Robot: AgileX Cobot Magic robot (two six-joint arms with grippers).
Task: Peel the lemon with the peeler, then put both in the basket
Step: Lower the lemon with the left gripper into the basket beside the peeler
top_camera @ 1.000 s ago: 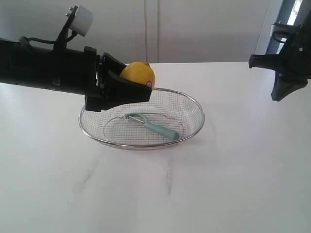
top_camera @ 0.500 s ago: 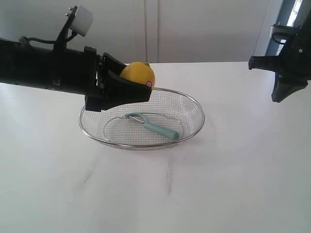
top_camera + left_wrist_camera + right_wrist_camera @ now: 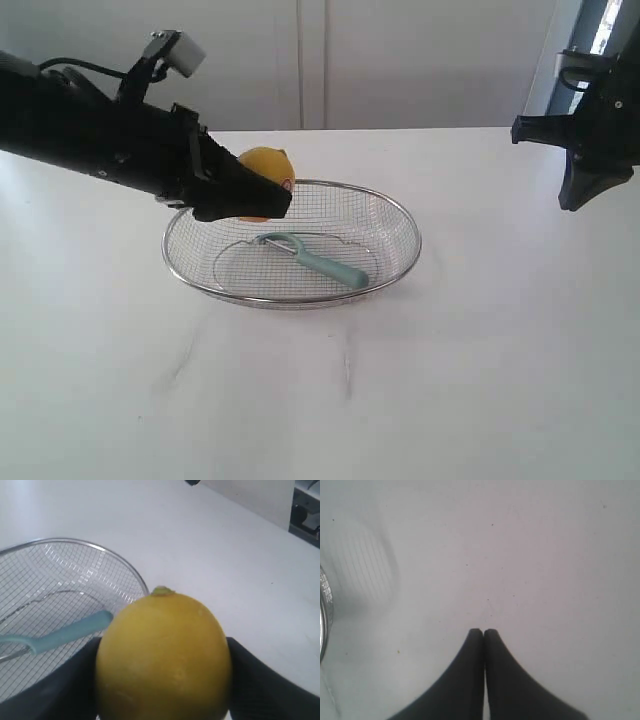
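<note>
My left gripper is shut on the yellow lemon, holding it over the far left rim of the wire mesh basket. In the left wrist view the lemon fills the gap between the black fingers. The teal-handled peeler lies inside the basket, and its handle shows beside the lemon over the mesh. My right gripper hangs shut and empty high at the right, away from the basket; its fingertips meet above bare table.
The white table spreads around the basket. A sliver of the basket rim shows at the edge of the right wrist view. A wall stands behind the table.
My left gripper has tilted down and dropped lower with the lemon, bringing it closer to the basket's far left rim. The right arm has not moved.
</note>
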